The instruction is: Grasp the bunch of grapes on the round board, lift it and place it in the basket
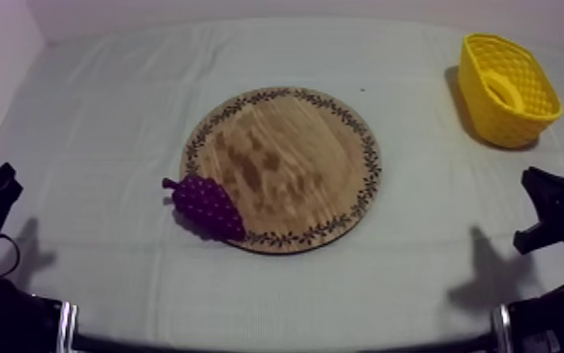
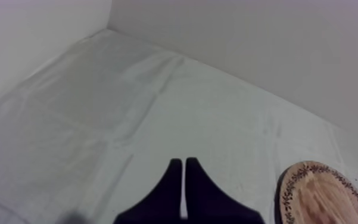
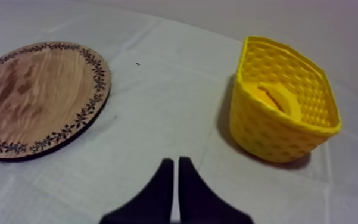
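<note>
My left gripper [image 2: 184,162] has its two fingers together on nothing, over the bare cloth [image 2: 97,107] beside the wooden board [image 2: 330,196]. My right gripper [image 3: 176,161] is also closed and empty, facing the cloth between the board and the yellow basket [image 3: 270,131]. The bunch of grapes [image 1: 208,205] lies on the board's patterned rim at my left side, well apart from the basket.

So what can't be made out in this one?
In the yellow basket, a pale yellow thing: the wall hides part of it in the top and right wrist views, so its kind is unclear.
The bunch of grapes: its own bulk hides how it rests across the rim of the wooden board, top view.
Most of the wooden board: cut off by the picture's edge, left wrist view.
</note>
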Robot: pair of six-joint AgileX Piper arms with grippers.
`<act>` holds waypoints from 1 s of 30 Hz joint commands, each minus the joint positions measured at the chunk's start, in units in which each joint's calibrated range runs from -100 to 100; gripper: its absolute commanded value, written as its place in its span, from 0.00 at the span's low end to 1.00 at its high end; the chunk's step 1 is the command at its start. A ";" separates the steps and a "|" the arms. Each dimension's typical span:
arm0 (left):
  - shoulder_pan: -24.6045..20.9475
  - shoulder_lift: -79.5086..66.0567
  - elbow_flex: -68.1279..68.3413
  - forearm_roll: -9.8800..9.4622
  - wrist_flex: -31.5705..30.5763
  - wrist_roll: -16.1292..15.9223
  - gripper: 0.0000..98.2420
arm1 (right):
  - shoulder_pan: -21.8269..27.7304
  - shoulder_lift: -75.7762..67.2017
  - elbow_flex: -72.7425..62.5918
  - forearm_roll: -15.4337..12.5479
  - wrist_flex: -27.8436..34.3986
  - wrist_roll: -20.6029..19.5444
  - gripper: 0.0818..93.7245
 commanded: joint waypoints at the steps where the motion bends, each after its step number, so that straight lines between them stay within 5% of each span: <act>1: -0.01 0.03 0.04 0.01 0.03 0.00 0.00 | 0.01 -0.05 0.05 0.00 -0.03 0.12 0.00; 16: -0.01 0.03 0.04 0.01 0.03 0.00 0.00 | -0.30 -0.05 0.05 0.00 -0.03 0.20 0.01; 30: -0.01 0.03 0.04 0.01 0.03 0.00 0.00 | -4.33 4.77 -0.55 0.63 -4.05 5.90 0.00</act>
